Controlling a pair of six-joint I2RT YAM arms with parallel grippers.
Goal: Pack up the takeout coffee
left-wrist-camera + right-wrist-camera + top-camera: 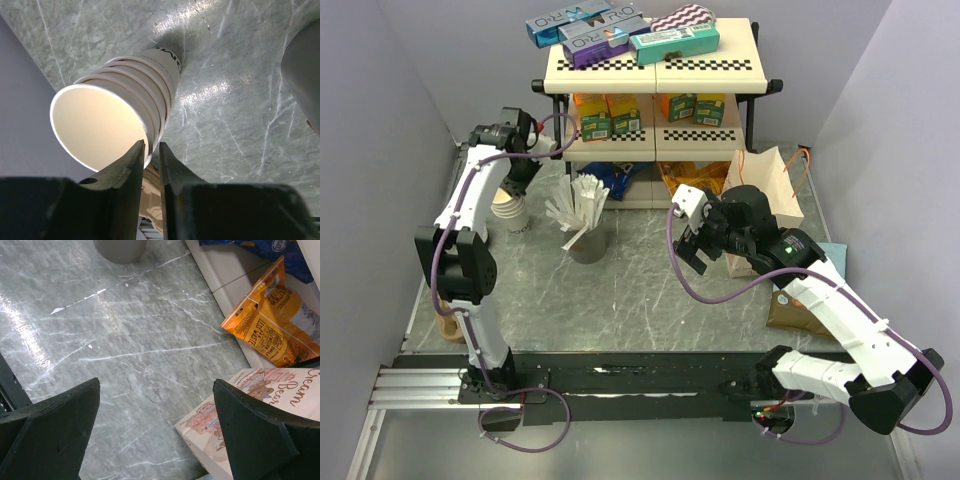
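Straddling the white, cream-lined takeout coffee (100, 125) rim, left claw (151, 147) barely parts; right claw (156, 385) gapes empty.

That was a robot test cell dressed as a little shop: plain grey partition walls (375, 110) boxed in a marble-look table (630, 290). At twelve o'clock stood a checker-trimmed shelf (655, 72) stacked with snack boxes (610, 115).

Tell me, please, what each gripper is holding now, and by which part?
The right gripper is open and empty. The left gripper straddles the near rim of the top paper cup; whether it grips cannot be told.
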